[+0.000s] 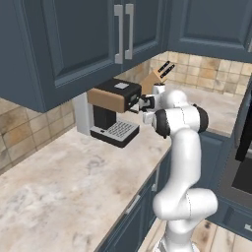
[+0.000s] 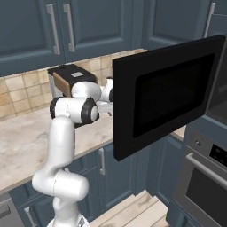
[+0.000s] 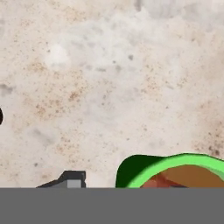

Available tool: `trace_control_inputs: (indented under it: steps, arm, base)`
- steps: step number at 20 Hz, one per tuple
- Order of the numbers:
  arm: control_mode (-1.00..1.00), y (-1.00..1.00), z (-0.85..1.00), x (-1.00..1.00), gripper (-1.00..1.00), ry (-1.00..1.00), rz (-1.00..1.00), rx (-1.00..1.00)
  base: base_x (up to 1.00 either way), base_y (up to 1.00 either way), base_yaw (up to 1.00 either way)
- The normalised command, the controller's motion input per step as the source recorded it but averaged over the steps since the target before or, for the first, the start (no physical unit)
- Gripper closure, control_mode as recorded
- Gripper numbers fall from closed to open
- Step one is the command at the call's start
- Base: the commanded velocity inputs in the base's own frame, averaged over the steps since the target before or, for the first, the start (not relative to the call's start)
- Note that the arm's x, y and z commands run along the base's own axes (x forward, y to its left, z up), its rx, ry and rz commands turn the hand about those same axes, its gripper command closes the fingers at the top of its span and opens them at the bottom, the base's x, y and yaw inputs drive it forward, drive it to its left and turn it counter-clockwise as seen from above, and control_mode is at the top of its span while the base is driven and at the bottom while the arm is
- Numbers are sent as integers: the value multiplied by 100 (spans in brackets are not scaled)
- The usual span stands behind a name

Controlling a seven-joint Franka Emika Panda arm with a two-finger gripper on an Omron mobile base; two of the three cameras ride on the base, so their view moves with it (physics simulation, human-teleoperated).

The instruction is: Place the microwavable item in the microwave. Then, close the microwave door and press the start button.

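Looking down along the hand, we see the green cup (image 3: 175, 171) at the bottom right of the hand view, standing on the speckled beige counter (image 3: 109, 87). Its bright rim curves across the corner and something brown and reddish lies inside it. One dark finger tip (image 3: 70, 179) rises just left of the cup, apart from its rim; the other tip we cannot make out, so we cannot tell how wide the gripper stands or whether it has hold of the cup.

From the left base view, the white arm bends forward over the counter, and its wrist sits just beside the coffee machine (image 1: 112, 110), on the side toward the knife block (image 1: 158, 76).

From the right base view, the microwave door (image 2: 166, 95) stands swung wide open, its dark glass window facing us, and it hides the counter past the arm's wrist. The oven (image 2: 201, 184) sits below and to the right of the door.
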Motion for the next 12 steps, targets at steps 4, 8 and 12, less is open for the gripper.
trace_control_inputs:
  steps: [4,8,12]
  arm:
    - [-100,-1,-2,-6,100,-4,4,0]
    - [-100,0,2,-18,100,-13,5,0]
    - [-100,2,33,-76,100,-25,0,0]
  base:
    - [0,0,0]
    - [0,0,0]
    - [0,0,0]
